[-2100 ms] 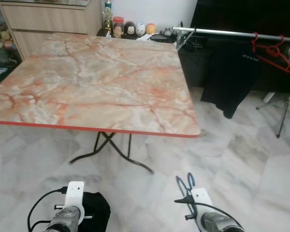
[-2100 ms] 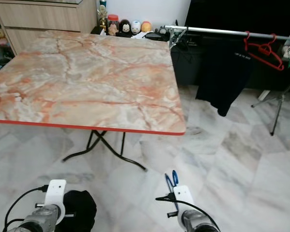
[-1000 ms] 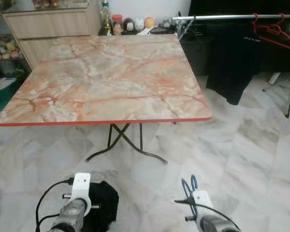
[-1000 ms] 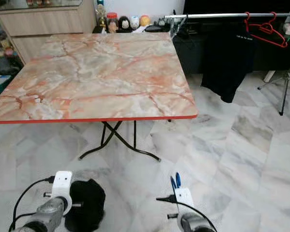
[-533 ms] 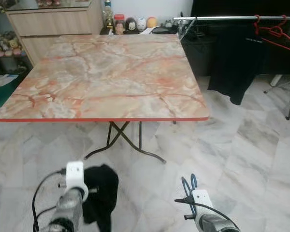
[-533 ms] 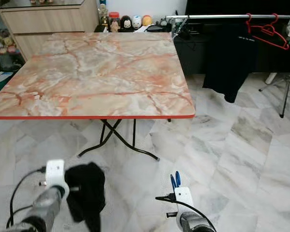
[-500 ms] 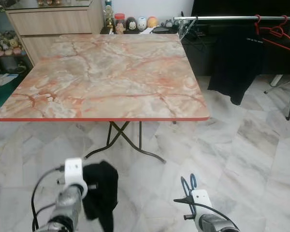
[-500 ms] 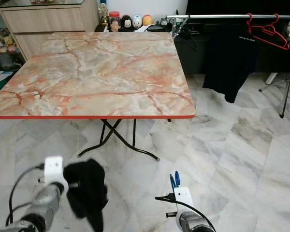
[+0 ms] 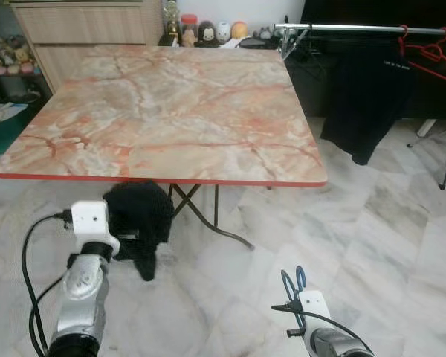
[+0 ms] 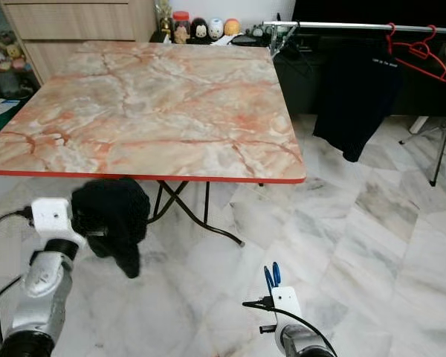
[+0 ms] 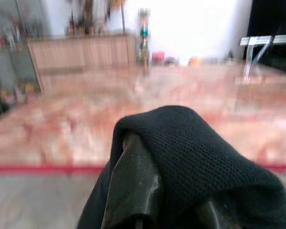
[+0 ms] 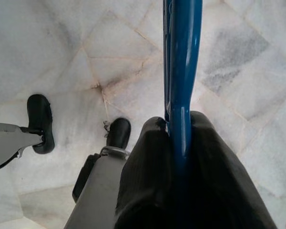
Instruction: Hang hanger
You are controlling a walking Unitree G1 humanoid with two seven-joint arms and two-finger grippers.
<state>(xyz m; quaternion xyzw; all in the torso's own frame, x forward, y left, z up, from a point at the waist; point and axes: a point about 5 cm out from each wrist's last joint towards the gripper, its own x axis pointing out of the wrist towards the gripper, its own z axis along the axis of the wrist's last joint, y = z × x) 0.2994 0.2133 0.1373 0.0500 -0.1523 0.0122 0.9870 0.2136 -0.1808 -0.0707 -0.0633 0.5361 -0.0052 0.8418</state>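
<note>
Left gripper [image 9: 134,223], pinching a black garment [image 9: 143,216], lifts it toward the marble table [image 9: 171,104] ahead; right gripper [image 12: 178,157] clamps the blue hanger [image 12: 181,71]. Next, probably: spread cloth, insert hanger.

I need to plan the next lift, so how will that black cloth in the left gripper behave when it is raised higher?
The black cloth probably stays floppy: it drapes over the left gripper and hangs down. It looks light. Its knit weave seems unlikely to slip.

Blue hanger [image 12: 181,71], black cloth [image 9: 137,216]
</note>
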